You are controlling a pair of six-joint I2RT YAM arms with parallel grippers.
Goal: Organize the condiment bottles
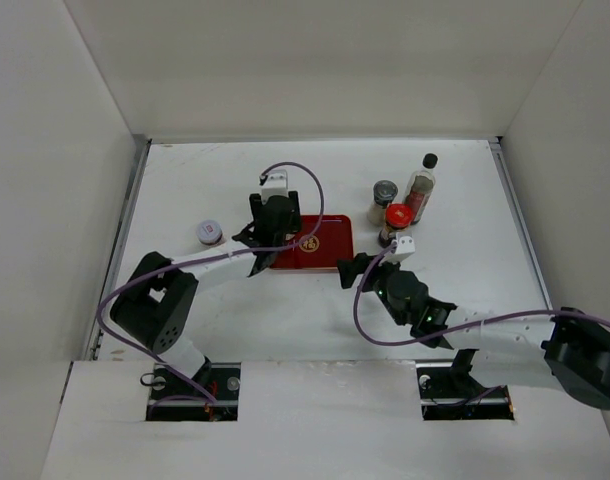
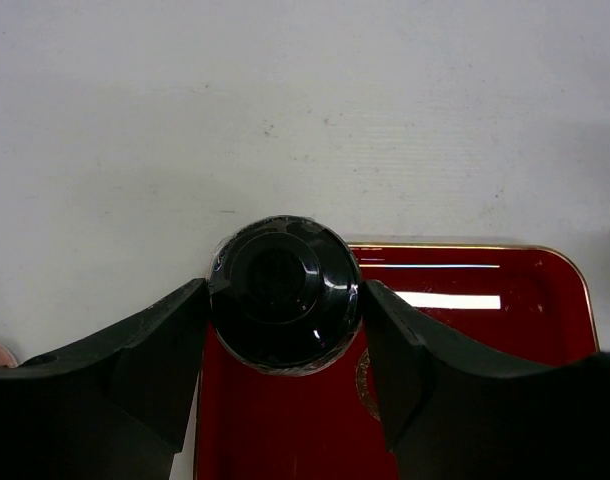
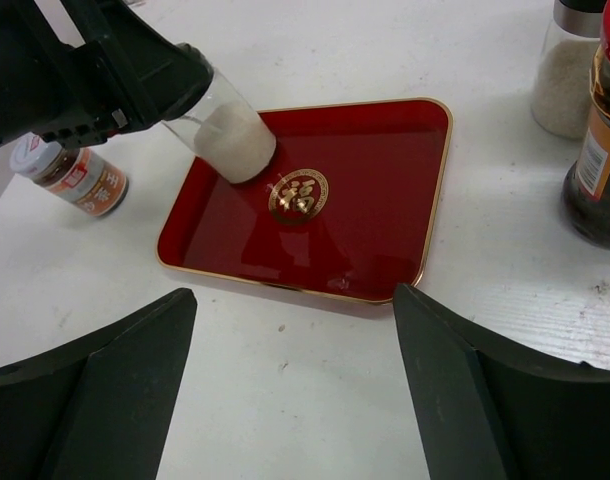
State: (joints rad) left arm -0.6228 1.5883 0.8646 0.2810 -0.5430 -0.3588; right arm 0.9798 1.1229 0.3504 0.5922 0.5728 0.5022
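My left gripper (image 1: pixel 268 236) is shut on the black-capped white bottle (image 3: pixel 235 138), a finger on each side of its black cap (image 2: pixel 283 296). The bottle is tilted, with its base at the far left corner of the flat red tray (image 1: pixel 330 240). My right gripper (image 3: pixel 293 295) is open and empty over the table, just in front of the tray (image 3: pixel 375 210). The pale pink-lidded jar (image 1: pixel 209 232) stands left of the tray. The grey-lidded jar (image 1: pixel 384 200), the red-lidded jar (image 1: pixel 396 222) and the taller black-capped bottle (image 1: pixel 420 187) stand to the right of the tray.
White walls enclose the table on the left, the back and the right. The right arm's purple cable (image 1: pixel 357 310) loops over the table in front of the tray. In the right wrist view the grey-lidded jar (image 3: pixel 570 70) and the red-lidded jar (image 3: pixel 600 160) stand close at the right.
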